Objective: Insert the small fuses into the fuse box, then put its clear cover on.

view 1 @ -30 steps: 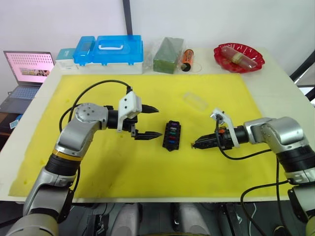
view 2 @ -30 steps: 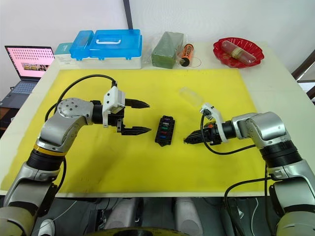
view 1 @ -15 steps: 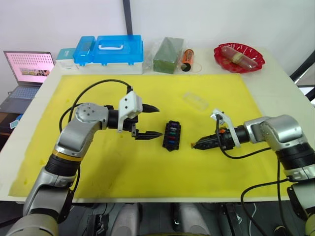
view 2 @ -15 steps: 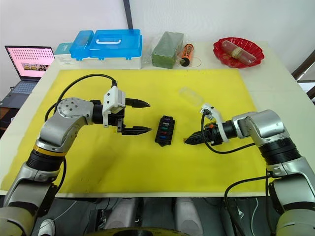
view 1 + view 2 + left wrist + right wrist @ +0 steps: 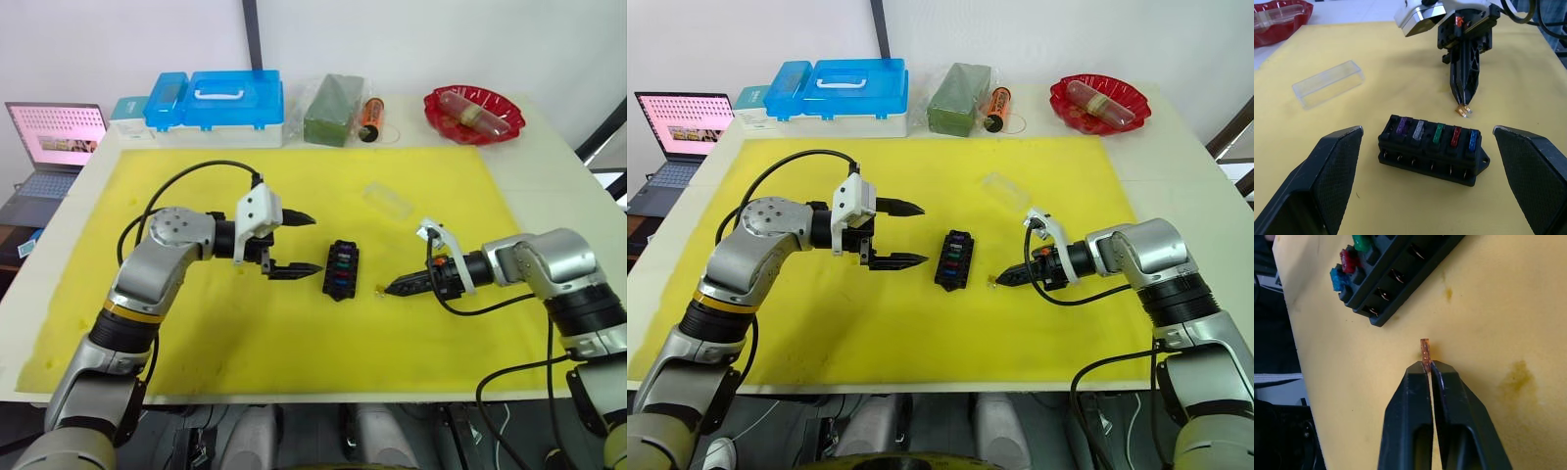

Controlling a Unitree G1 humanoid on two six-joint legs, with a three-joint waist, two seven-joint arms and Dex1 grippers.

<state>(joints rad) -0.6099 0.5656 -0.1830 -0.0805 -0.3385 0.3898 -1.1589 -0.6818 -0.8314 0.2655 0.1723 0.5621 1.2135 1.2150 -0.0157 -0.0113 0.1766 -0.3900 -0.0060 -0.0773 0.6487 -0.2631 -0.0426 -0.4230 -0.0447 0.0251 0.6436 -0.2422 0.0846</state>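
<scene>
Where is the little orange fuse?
The orange fuse is pinched in the right claw, just right of the fuse box, above the yellow mat.

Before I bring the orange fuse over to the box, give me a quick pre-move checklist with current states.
1. Orange fuse pinched in the right gripper: ok, it juts from the shut fingertips.
2. Fuse clear of the yellow mat: cannot tell; it is at or just above the surface.
3. Fuse box upright with slots facing up: ok.
4. Free slot for it: ok by the left wrist view; purple, grey, green, red and blue sit in one row, the end slot beside purple looks empty.
5. Left gripper out of the path: ok, open beside the box on the side away from the right gripper.
6. Clear cover out of the way: ok, lying apart on the mat.
</scene>
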